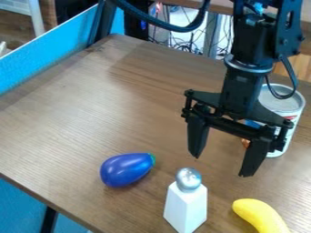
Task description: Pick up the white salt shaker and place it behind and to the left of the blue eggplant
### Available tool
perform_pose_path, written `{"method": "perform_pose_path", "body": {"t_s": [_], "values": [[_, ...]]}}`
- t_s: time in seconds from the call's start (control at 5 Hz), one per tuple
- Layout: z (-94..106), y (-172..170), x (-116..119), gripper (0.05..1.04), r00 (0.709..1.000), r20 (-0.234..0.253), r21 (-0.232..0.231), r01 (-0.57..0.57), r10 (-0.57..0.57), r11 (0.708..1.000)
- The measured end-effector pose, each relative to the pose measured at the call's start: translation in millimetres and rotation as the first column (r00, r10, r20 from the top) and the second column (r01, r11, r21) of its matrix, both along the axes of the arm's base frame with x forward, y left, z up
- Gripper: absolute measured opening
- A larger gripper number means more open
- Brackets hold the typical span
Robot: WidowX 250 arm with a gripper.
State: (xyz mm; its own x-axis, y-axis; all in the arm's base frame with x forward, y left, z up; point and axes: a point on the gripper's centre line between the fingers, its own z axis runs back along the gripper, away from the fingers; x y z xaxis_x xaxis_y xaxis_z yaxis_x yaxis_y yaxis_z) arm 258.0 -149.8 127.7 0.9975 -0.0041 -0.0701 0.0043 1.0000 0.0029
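Note:
The black gripper (220, 166) hangs over the right half of the table with its two fingers spread wide and nothing between them. Below and slightly left of it stands a white bottle (186, 207) with a silver round top, upright. A blue-purple toy eggplant (126, 169) with a green tip lies to the left of the bottle. At the lower right is a yellow banana (261, 215), partly cut off by the view's edge. Behind the gripper stands a metal can (288, 109) with a white label, partly hidden by the arm and the right finger.
The brown wooden table (115, 109) has its left edge running along a blue panel (48, 57). A small orange-brown thing shows between the gripper and the can. Cables and a metal post are behind the table's far edge.

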Motion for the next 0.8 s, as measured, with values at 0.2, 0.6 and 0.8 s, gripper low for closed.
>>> {"method": "perform_pose_path", "body": {"t_s": [0.2, 0.6, 0.8], "values": [[-8.7, 1, -2, 0.999, 1.000, -0.027, 0.015, 0.003, -0.003, 1.000], [-2.8, 6, -5, 0.999, 0.999, -0.001, 0.020, 0.054, -0.053, 0.998], [-3.0, 8, -19, 0.999, 0.989, -0.079, 0.011, 0.127, -0.126, 0.992]]}}
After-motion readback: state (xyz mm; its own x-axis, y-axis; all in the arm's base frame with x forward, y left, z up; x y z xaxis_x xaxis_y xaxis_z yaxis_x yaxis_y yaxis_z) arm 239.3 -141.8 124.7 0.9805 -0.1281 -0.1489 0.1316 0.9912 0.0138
